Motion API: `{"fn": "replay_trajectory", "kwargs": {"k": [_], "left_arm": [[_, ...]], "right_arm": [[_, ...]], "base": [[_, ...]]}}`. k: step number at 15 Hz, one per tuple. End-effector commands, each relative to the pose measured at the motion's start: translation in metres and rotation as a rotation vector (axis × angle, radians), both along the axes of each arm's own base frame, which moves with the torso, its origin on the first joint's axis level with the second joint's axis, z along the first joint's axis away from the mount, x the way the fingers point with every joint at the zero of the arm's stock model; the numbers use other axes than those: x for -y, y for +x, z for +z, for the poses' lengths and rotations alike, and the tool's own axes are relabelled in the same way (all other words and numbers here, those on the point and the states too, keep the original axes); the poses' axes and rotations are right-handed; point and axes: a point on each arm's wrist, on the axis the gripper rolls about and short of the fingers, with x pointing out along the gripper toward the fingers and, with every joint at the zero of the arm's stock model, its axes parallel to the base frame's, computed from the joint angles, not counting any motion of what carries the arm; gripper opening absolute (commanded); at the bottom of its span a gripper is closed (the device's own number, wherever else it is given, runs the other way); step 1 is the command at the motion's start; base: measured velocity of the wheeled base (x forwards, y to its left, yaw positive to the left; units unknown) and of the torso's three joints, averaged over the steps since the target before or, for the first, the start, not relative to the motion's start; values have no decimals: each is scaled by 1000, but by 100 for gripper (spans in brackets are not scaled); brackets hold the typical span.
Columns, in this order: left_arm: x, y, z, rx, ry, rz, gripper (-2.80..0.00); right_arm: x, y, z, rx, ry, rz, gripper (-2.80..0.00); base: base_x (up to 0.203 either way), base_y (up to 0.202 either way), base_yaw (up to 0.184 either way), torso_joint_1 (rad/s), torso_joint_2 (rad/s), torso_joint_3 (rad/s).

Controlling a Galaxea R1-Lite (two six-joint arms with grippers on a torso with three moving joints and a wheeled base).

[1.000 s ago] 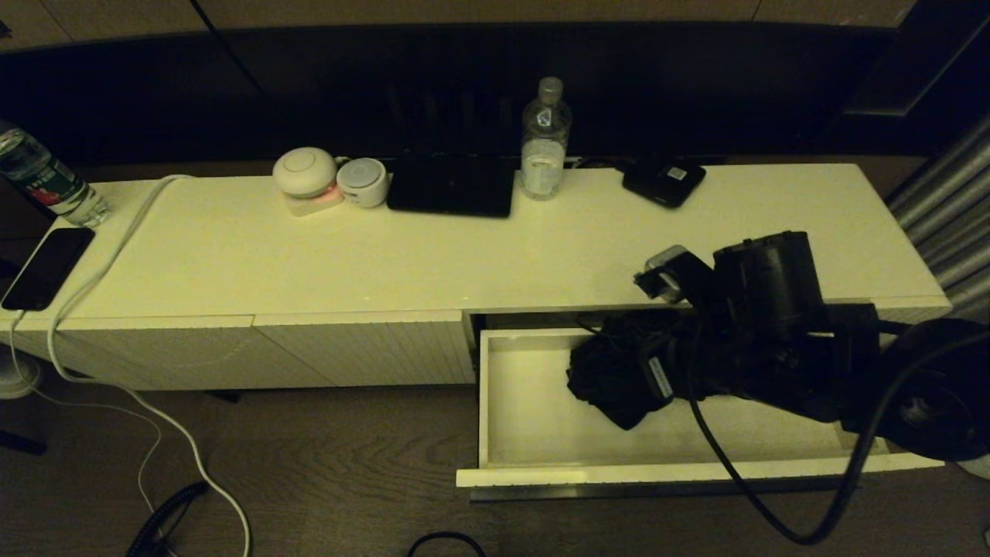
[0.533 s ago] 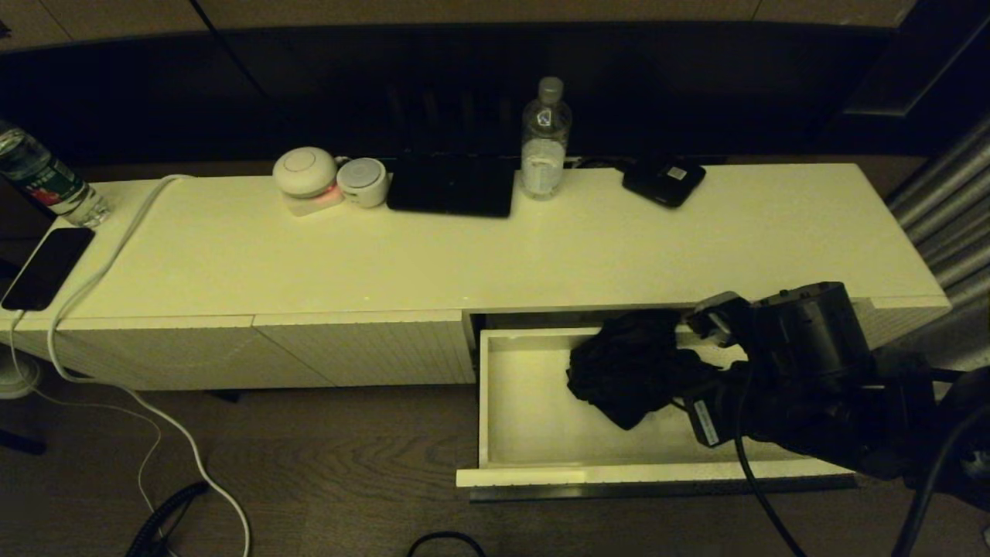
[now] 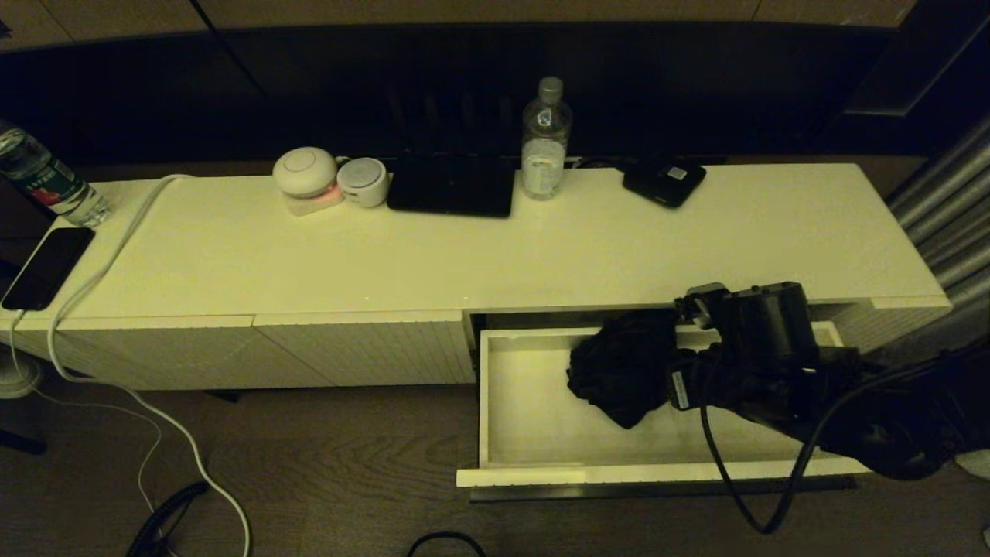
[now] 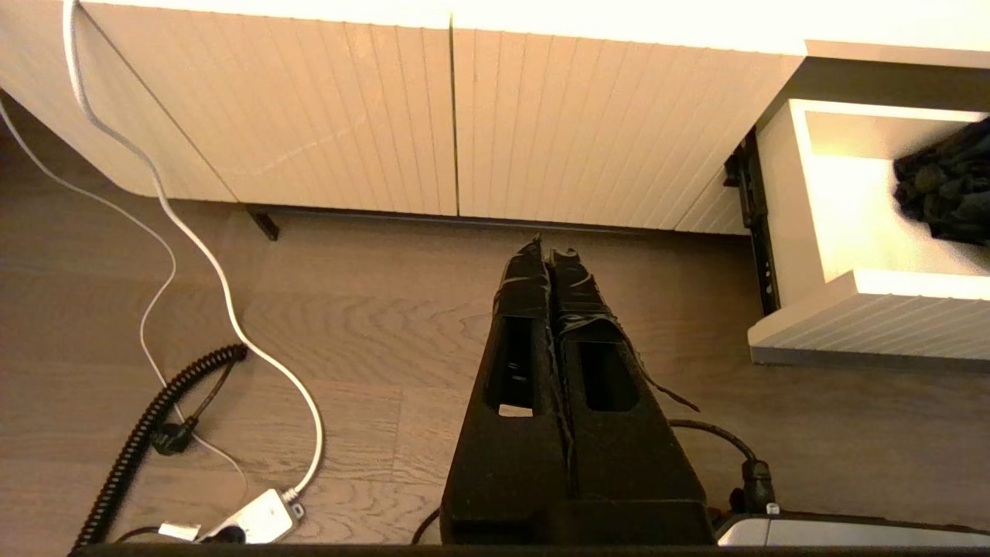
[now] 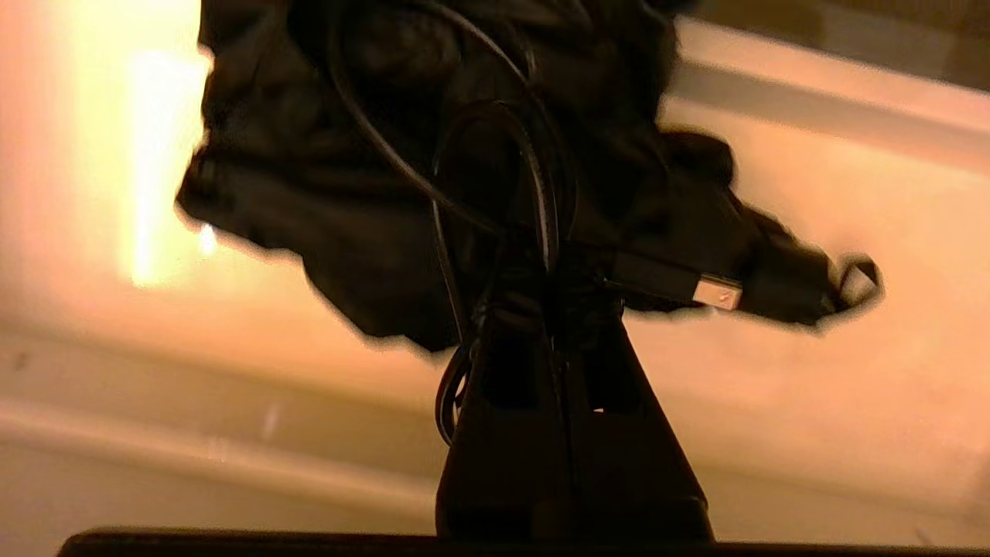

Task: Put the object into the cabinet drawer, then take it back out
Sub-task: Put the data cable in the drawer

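Black and crumpled, the object (image 3: pixel 623 367) lies inside the cabinet drawer (image 3: pixel 534 418), toward its back and near the middle, on the plain white floor. That drawer is pulled well out from the right end of the long cream cabinet (image 3: pixel 464 255), its ribbed front facing me.

My right gripper (image 5: pixel 551 305) reaches into the drawer from the right and sits at the object's right edge. In my right wrist view the two fingers (image 5: pixel 510 363) look pressed close together with their tips buried in the dark bundle, and a thin black cable with a small plug (image 5: pixel 715 292) loops around them; whether the jaws actually pinch the fabric I cannot tell. In the head view the gripper is visible at the object's right edge.

My left gripper (image 4: pixel 551 254) hangs parked low over the wooden floor (image 4: pixel 371 325) in front of the closed ribbed panels (image 4: pixel 433 131), well apart from the drawer, its jaws closed flat against each other with nothing between them.

On the cabinet top stand a clear water bottle (image 3: pixel 546 143), a flat black tablet (image 3: pixel 452 186), and two round white devices (image 3: pixel 309 174); a phone (image 3: pixel 46 267) lies at the far left end.
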Motion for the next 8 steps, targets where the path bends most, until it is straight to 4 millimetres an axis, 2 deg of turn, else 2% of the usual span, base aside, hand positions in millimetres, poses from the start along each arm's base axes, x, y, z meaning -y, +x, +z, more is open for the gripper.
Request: {"fn": "replay_trajectory", "kwargs": {"k": [1, 5, 8], "left_arm": [[0, 0, 0, 2, -1, 1, -280], [0, 0, 0, 2, -1, 1, -280], [0, 0, 0, 2, -1, 1, -280]], "right_arm": [[-8, 17, -20, 0, 0, -2, -280], [-12, 17, -23, 36, 2, 15, -280], [-13, 18, -33, 47, -61, 49, -280]], "base": [[0, 0, 0, 0, 0, 0], [0, 0, 0, 0, 0, 0], [0, 0, 0, 0, 0, 0]]}}
